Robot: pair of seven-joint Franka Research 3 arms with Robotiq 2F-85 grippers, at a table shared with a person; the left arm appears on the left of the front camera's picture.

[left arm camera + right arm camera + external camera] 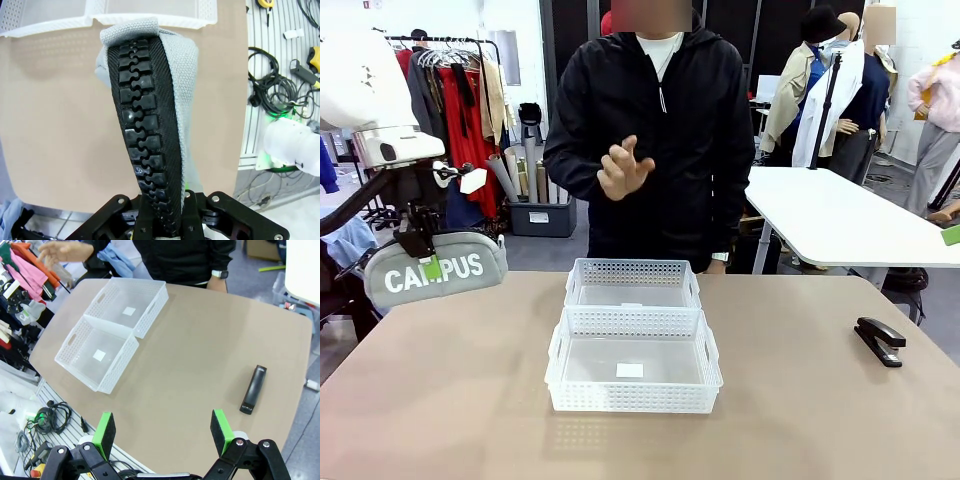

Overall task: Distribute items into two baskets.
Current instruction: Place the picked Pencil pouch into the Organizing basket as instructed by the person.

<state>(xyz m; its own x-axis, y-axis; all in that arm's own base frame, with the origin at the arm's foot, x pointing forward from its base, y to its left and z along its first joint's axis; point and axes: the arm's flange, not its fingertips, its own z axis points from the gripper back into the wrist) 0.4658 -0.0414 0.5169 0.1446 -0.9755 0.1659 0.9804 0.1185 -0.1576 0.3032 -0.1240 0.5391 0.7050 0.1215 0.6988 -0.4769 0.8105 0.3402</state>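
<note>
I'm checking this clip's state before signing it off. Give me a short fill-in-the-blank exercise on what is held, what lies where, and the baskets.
1. The left gripper is shut on the grey ___ lettered CAMPUS.
2. The black stapler lies on the ___, on the robot's right.
3. The near basket and the far basket are both ___.
4. The right gripper has its jaws ___.
Missing words: pouch; table; empty; open.

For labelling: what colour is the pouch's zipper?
The pouch's zipper is black, clearest in left wrist view.
</note>
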